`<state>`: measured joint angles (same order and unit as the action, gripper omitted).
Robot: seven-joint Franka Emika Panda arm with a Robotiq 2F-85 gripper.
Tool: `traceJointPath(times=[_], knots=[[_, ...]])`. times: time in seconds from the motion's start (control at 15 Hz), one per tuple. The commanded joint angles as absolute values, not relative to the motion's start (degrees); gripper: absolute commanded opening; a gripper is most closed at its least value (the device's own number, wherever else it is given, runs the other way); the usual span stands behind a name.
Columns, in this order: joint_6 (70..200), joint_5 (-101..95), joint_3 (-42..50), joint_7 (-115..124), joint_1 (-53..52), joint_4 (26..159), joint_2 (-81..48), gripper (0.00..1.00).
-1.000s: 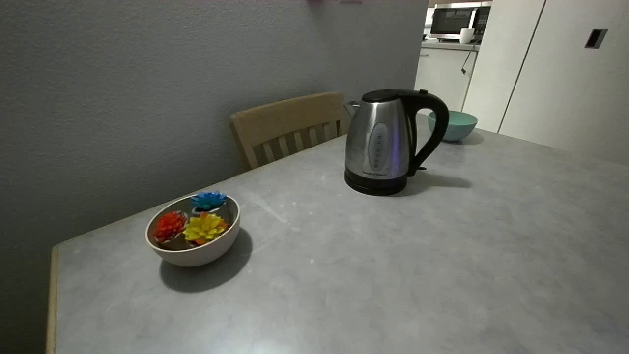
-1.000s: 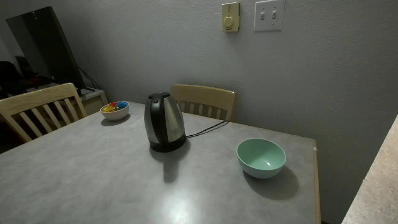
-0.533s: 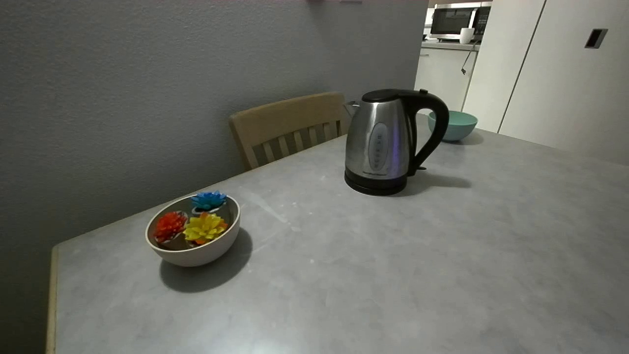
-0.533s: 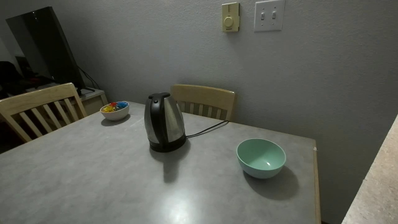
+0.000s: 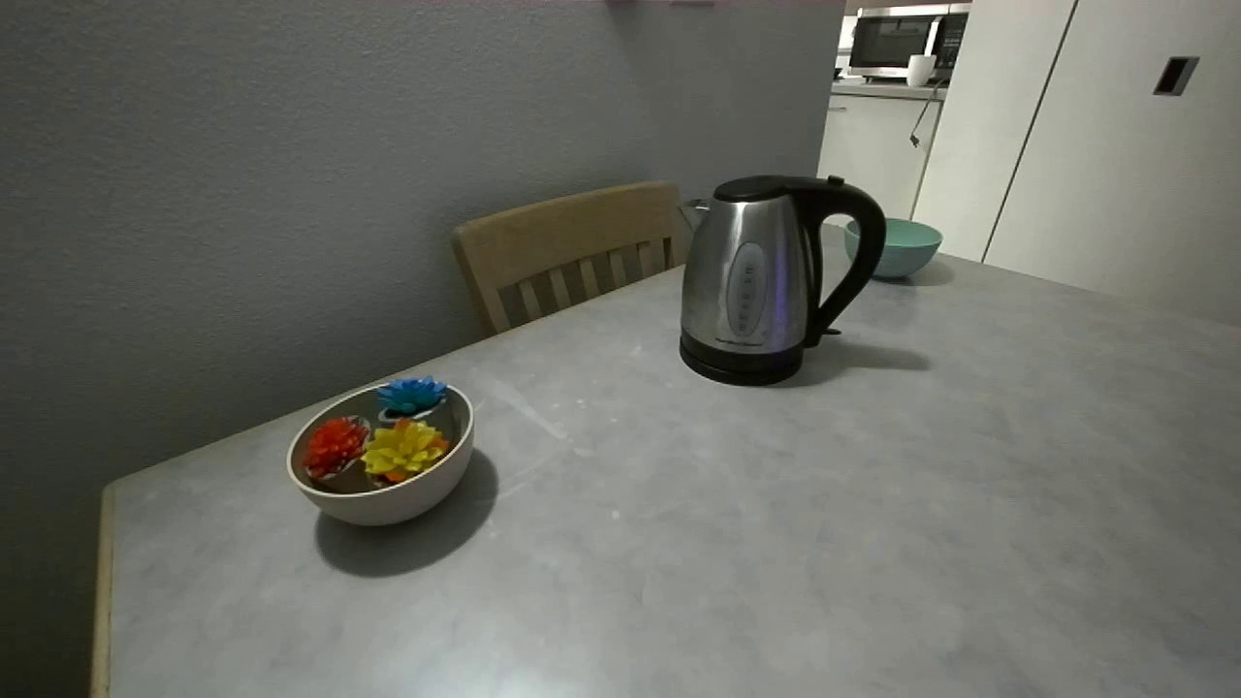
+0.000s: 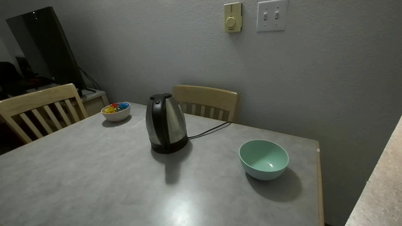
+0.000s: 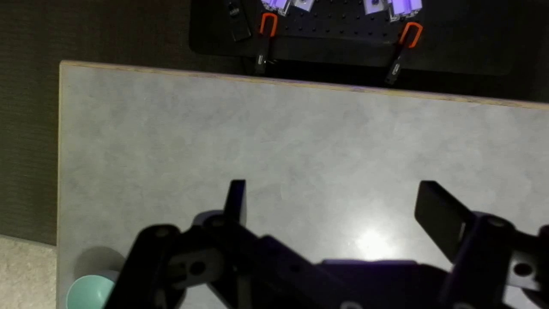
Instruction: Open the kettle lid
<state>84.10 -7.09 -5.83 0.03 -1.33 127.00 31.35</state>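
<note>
The steel kettle (image 5: 747,320) stands upright on the grey table (image 5: 873,533), its black lid (image 5: 751,187) closed flat over the top; in an exterior view its spout (image 5: 694,206) faces 10 o'clock and its handle (image 5: 874,233) 3 o'clock, and what it contains I cannot tell. There, toward the kettle's 8 o'clock and well apart from it, a cream bowl (image 5: 388,507) holds a red flower (image 5: 336,446) at its 9 o'clock, a blue flower (image 5: 412,396) at 1 and a yellow flower (image 5: 402,449) at 4. In an exterior view a green bowl (image 6: 263,174) sits at the kettle's 4 o'clock, a glint on its smooth inside. A white cup (image 5: 921,70) stands before the microwave (image 5: 887,44) in the background, its contents hidden. In the wrist view the gripper (image 7: 332,193) has its fingers spread wide, with nothing in hold and the table showing between them; at 8 o'clock the green bowl is cut by the frame.
</note>
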Motion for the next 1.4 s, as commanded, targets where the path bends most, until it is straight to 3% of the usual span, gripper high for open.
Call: traceJointPath(times=[0.0,0.8,0.87,1.33], knots=[[88.42,-8.52,-4.76,-2.05,-2.78,126.25,29.44,1.0],[90.21,-10.57,0.16,-19.56,-1.81,104.52,6.49,1.0],[92.68,-12.27,-1.14,-15.15,-2.19,110.75,11.62,1.0],[98.83,-8.85,0.44,-16.27,-1.67,107.92,7.19,1.0]])
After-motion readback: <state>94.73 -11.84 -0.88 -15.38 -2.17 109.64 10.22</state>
